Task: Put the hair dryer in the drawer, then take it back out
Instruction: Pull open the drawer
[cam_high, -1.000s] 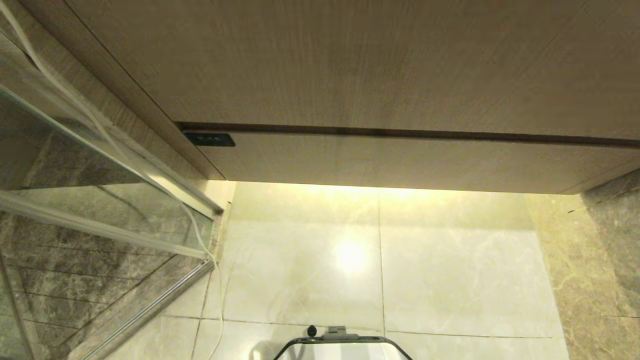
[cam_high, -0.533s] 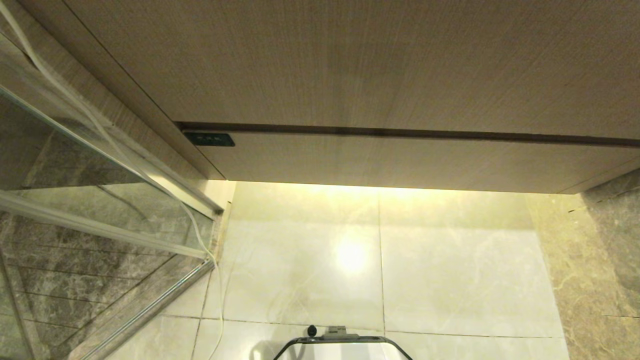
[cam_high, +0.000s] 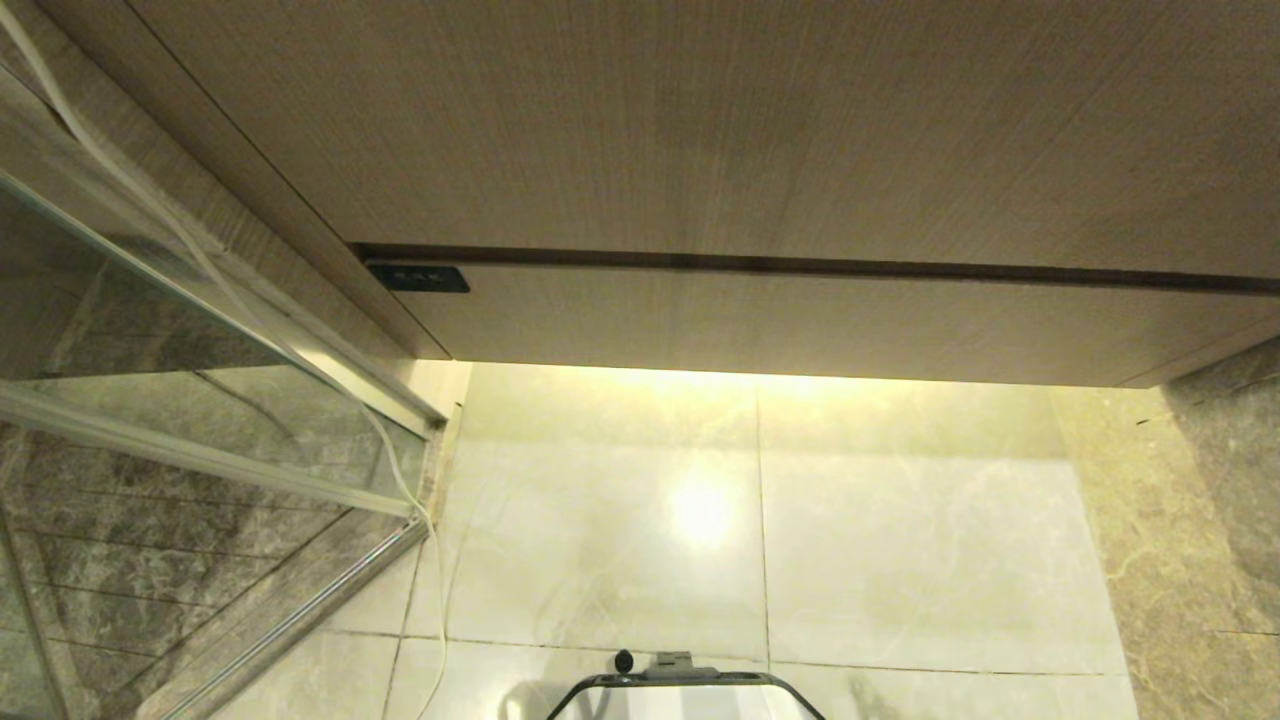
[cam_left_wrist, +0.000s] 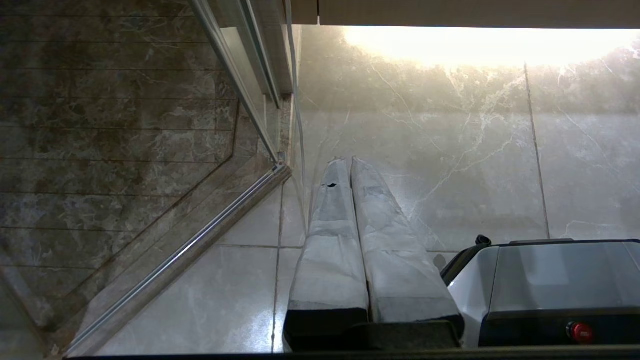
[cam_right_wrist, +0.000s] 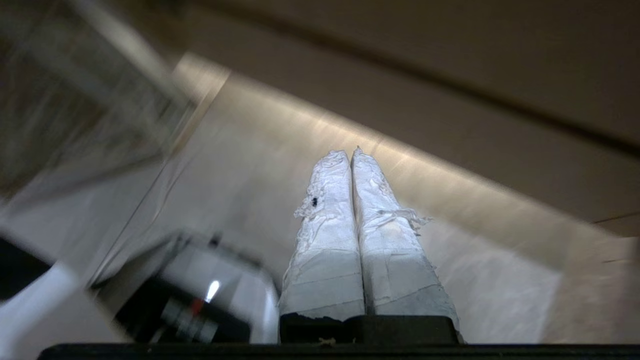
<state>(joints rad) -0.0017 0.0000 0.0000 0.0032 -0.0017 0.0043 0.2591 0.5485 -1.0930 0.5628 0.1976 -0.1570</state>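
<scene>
Drawer closed, at far side under taller wood panel. Right end effector closed and empty, above floor. Left end effector closed, empty.

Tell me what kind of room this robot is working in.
Most likely a bathroom: a glass shower screen on a metal track, glossy marble floor tiles, and a wood-grain vanity with a closed drawer lit from beneath.
</scene>
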